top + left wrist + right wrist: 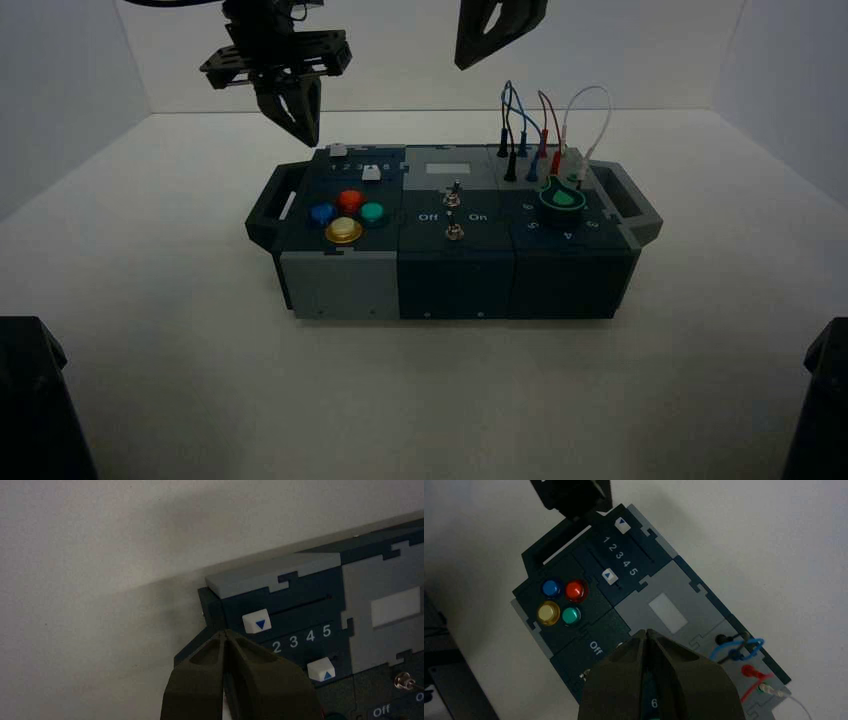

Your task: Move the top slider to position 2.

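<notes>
Calling for a gentle grip on the side walls of the top slider [256, 621], beside the digit row [619, 555] at its "1" end — likely light, slick, faintly stiff — with left gripper [225, 632] clenched empty near that end, right gripper [647, 632] clenched, idle, well apart from the row.

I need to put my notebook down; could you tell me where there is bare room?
The table looks bare in front of the box and beyond both handles. The coloured buttons and wires crowd the top.
</notes>
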Robot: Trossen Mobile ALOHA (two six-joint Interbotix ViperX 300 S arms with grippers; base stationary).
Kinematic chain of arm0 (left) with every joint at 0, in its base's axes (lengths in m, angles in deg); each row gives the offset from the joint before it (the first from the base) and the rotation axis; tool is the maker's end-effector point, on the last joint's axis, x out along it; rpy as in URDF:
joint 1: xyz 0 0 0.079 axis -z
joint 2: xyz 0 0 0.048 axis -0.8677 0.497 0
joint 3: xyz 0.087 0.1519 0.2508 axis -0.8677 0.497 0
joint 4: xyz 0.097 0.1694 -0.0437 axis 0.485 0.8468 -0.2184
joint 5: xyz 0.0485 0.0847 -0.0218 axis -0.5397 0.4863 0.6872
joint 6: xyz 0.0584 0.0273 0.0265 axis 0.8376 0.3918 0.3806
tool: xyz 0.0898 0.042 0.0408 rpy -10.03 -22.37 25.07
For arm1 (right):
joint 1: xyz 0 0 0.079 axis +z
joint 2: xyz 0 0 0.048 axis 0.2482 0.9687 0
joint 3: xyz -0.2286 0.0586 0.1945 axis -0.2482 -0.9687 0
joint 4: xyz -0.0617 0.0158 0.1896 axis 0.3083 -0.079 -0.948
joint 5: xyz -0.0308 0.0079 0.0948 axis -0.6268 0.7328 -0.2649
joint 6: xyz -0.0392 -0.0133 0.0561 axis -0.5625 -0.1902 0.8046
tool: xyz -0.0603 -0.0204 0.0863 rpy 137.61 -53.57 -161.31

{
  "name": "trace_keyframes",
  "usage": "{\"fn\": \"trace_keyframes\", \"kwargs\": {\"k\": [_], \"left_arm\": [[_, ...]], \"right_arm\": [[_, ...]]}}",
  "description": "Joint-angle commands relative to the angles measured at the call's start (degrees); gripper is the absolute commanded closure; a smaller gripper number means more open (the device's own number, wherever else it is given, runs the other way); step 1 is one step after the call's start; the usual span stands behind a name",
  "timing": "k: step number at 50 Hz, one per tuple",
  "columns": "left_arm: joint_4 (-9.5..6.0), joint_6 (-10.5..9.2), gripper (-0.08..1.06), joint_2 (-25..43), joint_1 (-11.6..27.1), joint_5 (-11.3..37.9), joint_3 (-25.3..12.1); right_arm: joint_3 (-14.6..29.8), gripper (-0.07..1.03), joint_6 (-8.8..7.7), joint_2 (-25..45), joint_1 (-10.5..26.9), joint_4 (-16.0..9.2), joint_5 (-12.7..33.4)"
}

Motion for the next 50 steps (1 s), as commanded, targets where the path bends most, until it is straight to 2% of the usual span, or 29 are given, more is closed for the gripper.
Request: {"fn": "trace_keyframes", "kwargs": {"k": [1,50], "left_arm": [[0.09,0.09,1.01,-0.79,0.09,-0.26,-1.85],[-0.26,-0.09,1.01,2.11,1.32,0.09,-3.6]], "right_arm": [[1.93,0.99,-0.35,-0.35,0.18,-0.18,-0.7],[1.49,0.99,-0.26,-0.53,0.26,0.18,-0.62]]}}
